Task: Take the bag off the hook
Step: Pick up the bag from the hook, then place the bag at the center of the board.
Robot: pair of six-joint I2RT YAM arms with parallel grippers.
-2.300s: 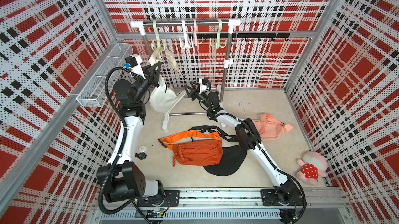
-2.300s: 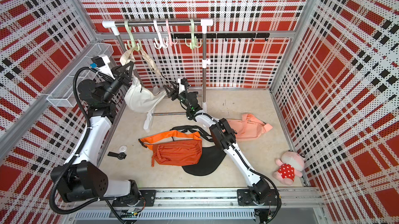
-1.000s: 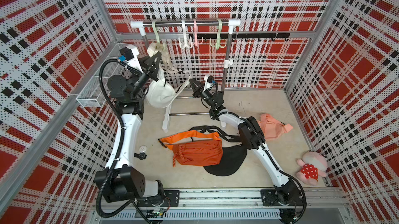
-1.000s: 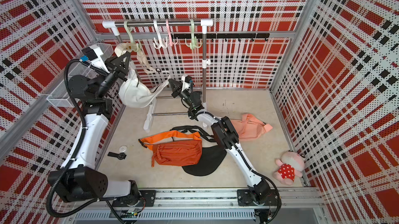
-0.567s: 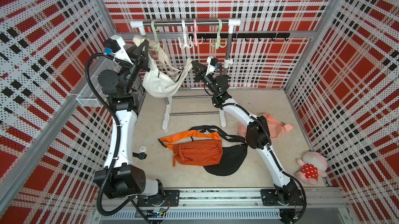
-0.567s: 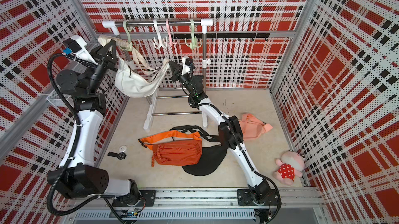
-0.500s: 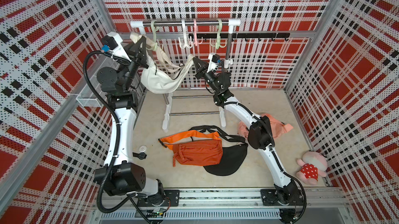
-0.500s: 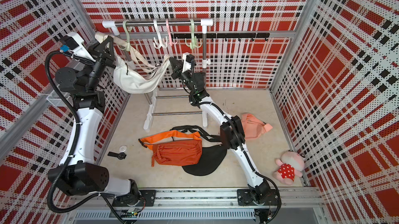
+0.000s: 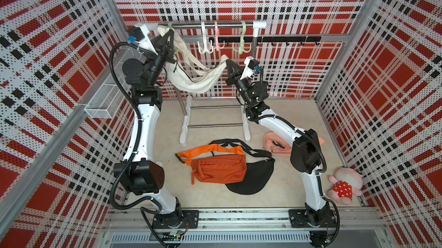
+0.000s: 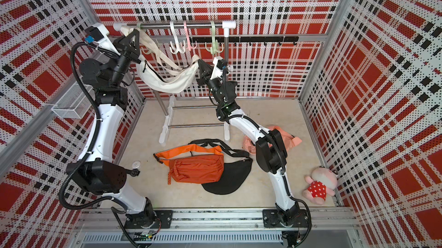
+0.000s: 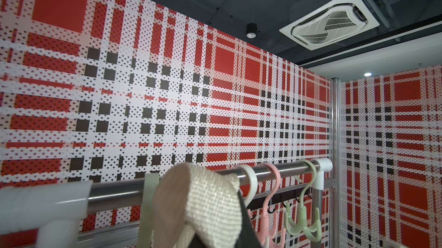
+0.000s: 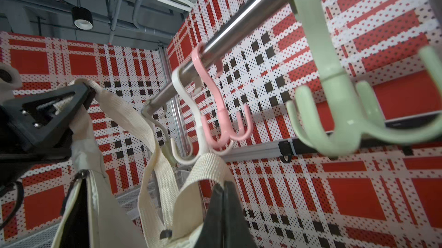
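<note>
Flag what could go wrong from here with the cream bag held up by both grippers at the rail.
1. The strap loops close to the pale green hook; whether it has cleared is unclear, so pulling away could drag the hook.
2. The slack hangs near the white hook and might snag there.
3. The left gripper and right gripper pinch only webbing of the cream bag; a slip would drop it.

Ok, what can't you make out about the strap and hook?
- Whether the strap is off the green hook: the strap covers it in the left wrist view, whose bottom edge cuts its prongs; the left gripper crosses it in a top view.
- How much bag the right gripper pinches: right wrist view's bottom edge cuts it.
- Pink bag: right arm covers part, both top views.
</note>
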